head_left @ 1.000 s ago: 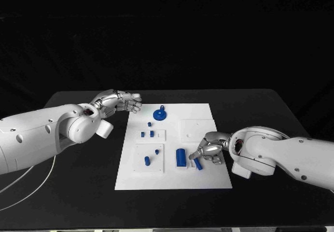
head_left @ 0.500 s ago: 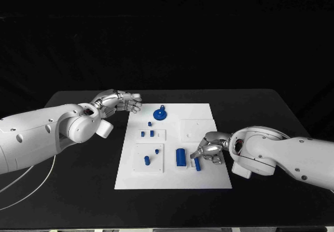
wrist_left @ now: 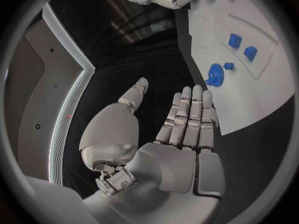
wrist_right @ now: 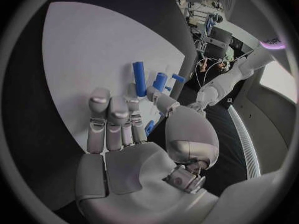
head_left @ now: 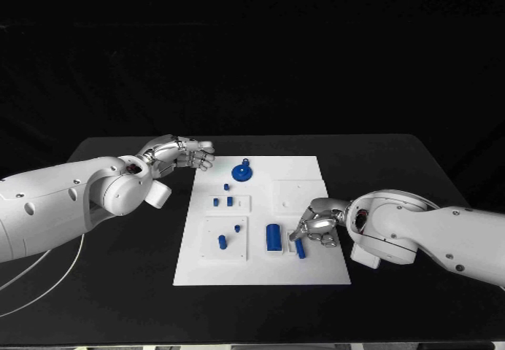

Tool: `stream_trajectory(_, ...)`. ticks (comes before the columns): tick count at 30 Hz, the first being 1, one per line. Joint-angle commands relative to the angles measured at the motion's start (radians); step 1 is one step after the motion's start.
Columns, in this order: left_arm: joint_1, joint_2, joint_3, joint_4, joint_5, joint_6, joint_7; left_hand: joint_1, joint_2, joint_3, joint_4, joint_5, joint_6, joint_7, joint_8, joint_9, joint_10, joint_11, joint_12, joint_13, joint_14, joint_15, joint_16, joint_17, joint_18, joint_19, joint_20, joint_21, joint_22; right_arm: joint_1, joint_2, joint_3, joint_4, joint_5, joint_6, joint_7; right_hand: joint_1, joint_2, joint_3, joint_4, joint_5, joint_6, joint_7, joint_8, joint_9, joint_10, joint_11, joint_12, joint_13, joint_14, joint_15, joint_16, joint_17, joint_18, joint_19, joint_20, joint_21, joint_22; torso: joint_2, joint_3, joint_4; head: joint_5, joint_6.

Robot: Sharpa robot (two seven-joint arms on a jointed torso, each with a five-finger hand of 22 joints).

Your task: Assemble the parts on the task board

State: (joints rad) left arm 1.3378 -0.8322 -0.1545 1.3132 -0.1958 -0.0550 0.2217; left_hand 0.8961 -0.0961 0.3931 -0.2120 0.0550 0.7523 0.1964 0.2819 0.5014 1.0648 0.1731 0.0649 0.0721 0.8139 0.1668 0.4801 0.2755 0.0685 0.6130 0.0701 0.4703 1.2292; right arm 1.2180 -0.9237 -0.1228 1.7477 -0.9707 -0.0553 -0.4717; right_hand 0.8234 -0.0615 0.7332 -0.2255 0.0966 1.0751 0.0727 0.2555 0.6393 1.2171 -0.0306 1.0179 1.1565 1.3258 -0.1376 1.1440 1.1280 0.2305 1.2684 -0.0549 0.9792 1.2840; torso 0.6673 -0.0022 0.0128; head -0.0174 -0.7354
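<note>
The white task board (head_left: 316,273) (wrist_left: 261,99) lies mid-table. My right hand (head_left: 319,222) (wrist_right: 124,129) hovers over its right part and pinches a blue rod (head_left: 300,249) (wrist_right: 139,78) between thumb and a finger; the rod's free end points toward the board's near edge. A thicker blue cylinder (head_left: 274,237) (wrist_right: 160,80) lies just left of it. A blue gear (head_left: 242,173) (wrist_left: 215,75) sits at the board's far end. Small blue blocks (head_left: 222,201) (wrist_left: 235,40) stand mid-left. My left hand (head_left: 179,154) (wrist_left: 181,134) hovers off the board's far-left corner, fingers straight, holding nothing.
Two more small blue pieces (head_left: 223,240) sit in the near-left plate of the board. Black table (head_left: 116,255) surrounds the board on all sides. My left forearm (head_left: 63,204) crosses the table's left side, and my right forearm (head_left: 431,233) its right.
The blue rod under my right hand has turned slightly, now pointing straighter toward the near edge. The left hand has not moved.
</note>
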Motion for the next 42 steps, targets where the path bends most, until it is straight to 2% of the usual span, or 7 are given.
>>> stream_trajectory(1, 0.001, 0.001, 0.001, 0.003, -0.003, 0.013, 0.005, 0.000, 0.006, -0.003, 0.005, -0.004, -0.008, 0.003, 0.006, -0.001, -0.005, -0.001, 0.005, -0.001, -0.005, 0.003, -0.004, 0.001, 0.019, 0.007, -0.001, -0.005, 0.001, 0.000, 0.002, 0.000, 0.000, -0.014, 0.002, 0.007, -0.028, -0.021, -0.019, 0.011, -0.010, 0.007, 0.002, 0.001, 0.000, 0.014, -0.005, -0.001, 0.001, 0.001, 0.001, -0.001, -0.001, 0.031, 0.005, 0.003, 0.006, 0.000, 0.000, -0.0001, -0.0001, 0.000, 0.001)
stream_trajectory(4, 0.001, 0.001, 0.001, 0.003, -0.004, 0.013, 0.005, 0.000, 0.006, -0.003, 0.005, -0.004, -0.008, 0.003, 0.006, -0.001, -0.005, -0.001, 0.005, -0.001, -0.005, 0.003, -0.004, 0.001, 0.019, 0.007, -0.001, -0.005, 0.001, 0.000, 0.002, 0.000, 0.000, -0.013, 0.002, 0.006, -0.029, -0.022, -0.020, 0.011, -0.011, 0.007, 0.002, 0.001, 0.000, 0.014, -0.006, -0.002, 0.001, 0.001, 0.000, -0.001, -0.001, 0.031, 0.005, 0.002, 0.005, 0.000, 0.000, -0.0003, 0.0002, 0.000, 0.001)
stream_trajectory(7, 0.001, 0.000, 0.001, 0.003, -0.004, 0.012, 0.005, 0.000, 0.006, -0.003, 0.005, -0.004, -0.008, 0.003, 0.006, -0.001, -0.005, -0.001, 0.005, -0.001, -0.005, 0.003, -0.004, 0.001, 0.019, 0.008, -0.001, -0.005, 0.001, 0.000, 0.001, 0.000, 0.000, -0.014, 0.003, 0.007, -0.051, -0.016, -0.028, 0.036, -0.044, 0.010, 0.001, 0.002, 0.000, 0.015, -0.006, -0.002, 0.000, 0.002, 0.000, -0.002, -0.002, 0.031, 0.006, 0.004, 0.004, -0.002, 0.000, -0.0001, 0.0006, -0.001, 0.001)
stream_trajectory(18, 0.001, 0.000, 0.001, 0.003, -0.004, 0.014, 0.004, 0.000, 0.006, -0.003, 0.005, -0.004, -0.008, 0.003, 0.007, -0.001, -0.004, -0.001, 0.005, -0.001, -0.005, 0.003, -0.004, 0.001, 0.019, 0.008, -0.001, -0.005, 0.002, 0.002, -0.009, 0.003, 0.003, -0.015, 0.008, 0.008, -0.046, -0.012, -0.020, 0.049, -0.047, 0.013, -0.002, 0.003, 0.001, 0.018, -0.009, -0.002, 0.001, 0.002, -0.003, -0.001, -0.002, 0.031, 0.008, 0.000, 0.005, -0.002, 0.000, -0.0003, 0.0007, 0.000, 0.004)
stream_trajectory(25, 0.001, 0.001, 0.000, 0.002, -0.005, 0.016, 0.001, -0.001, 0.006, -0.004, 0.006, -0.004, -0.008, 0.003, 0.007, -0.001, -0.004, -0.001, 0.005, -0.001, -0.004, 0.003, -0.004, 0.002, 0.019, 0.008, -0.001, -0.006, 0.002, 0.014, -0.016, 0.017, -0.001, 0.000, 0.008, 0.009, -0.049, -0.016, -0.020, 0.057, -0.047, 0.014, -0.002, 0.003, 0.002, 0.019, -0.010, -0.001, 0.002, 0.002, -0.004, 0.000, -0.002, 0.031, 0.008, -0.002, 0.005, -0.002, 0.000, -0.0004, 0.0003, 0.001, 0.005)
stream_trajectory(30, 0.001, 0.001, 0.000, 0.002, -0.006, 0.019, -0.001, -0.001, 0.006, -0.004, 0.006, -0.004, -0.008, 0.003, 0.007, -0.001, -0.004, -0.001, 0.005, -0.001, -0.004, 0.003, -0.004, 0.002, 0.019, 0.008, -0.001, -0.006, 0.002, 0.023, -0.016, 0.021, -0.002, 0.018, 0.009, 0.009, -0.050, -0.017, -0.020, 0.060, -0.047, 0.014, -0.003, 0.003, 0.002, 0.020, -0.011, -0.001, 0.002, 0.002, -0.004, 0.000, -0.002, 0.031, 0.009, -0.002, 0.006, -0.002, 0.000, -0.0005, 0.0004, 0.000, 0.006)
stream_trajectory(42, 0.001, 0.001, 0.000, 0.003, -0.010, 0.024, -0.005, -0.002, 0.005, -0.005, 0.006, -0.004, -0.008, 0.003, 0.007, -0.002, -0.004, -0.001, 0.005, -0.001, -0.004, 0.003, -0.004, 0.003, 0.019, 0.008, -0.001, -0.006, 0.003, 0.026, -0.004, 0.023, -0.011, 0.027, 0.040, -0.012, -0.054, -0.021, -0.023, 0.066, -0.048, 0.015, -0.003, 0.004, 0.003, 0.020, -0.011, -0.001, 0.002, 0.002, -0.005, 0.001, -0.002, 0.031, 0.009, -0.003, 0.007, -0.002, 0.000, -0.0013, 0.0005, 0.001, 0.006)
